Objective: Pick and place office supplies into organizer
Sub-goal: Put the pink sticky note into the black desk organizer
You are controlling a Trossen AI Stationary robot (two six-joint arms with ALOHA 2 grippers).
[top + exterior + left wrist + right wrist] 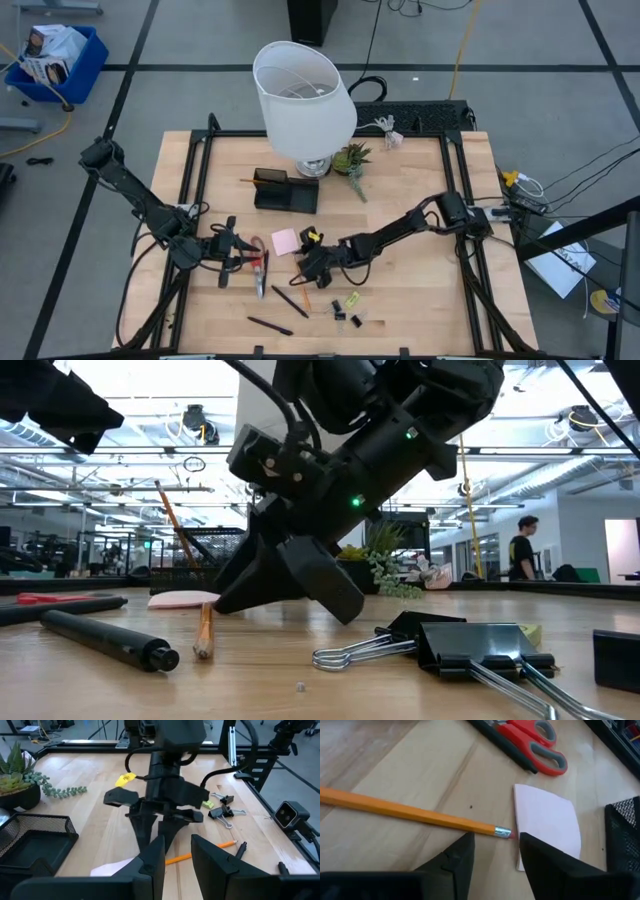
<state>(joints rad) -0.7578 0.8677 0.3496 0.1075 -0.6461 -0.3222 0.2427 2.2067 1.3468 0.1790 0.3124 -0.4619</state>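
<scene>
Your right gripper (492, 852), fingers spread and empty, straddles the eraser end of the pencil (410, 811), whose length runs away sideways; the left arm is farther off

A large lamp with a white drum shade (303, 95) and a shiny metal base (313, 166) stands at the far middle of the light wooden table (420, 210). Just right of its base sits a small green succulent in a dark pot (351, 158), with a trailing sprig on the wood. On the grey floor, far left, a blue plastic bin (58, 62) holds papers. A person in dark clothes (521, 548) stands in the room beyond.
</scene>
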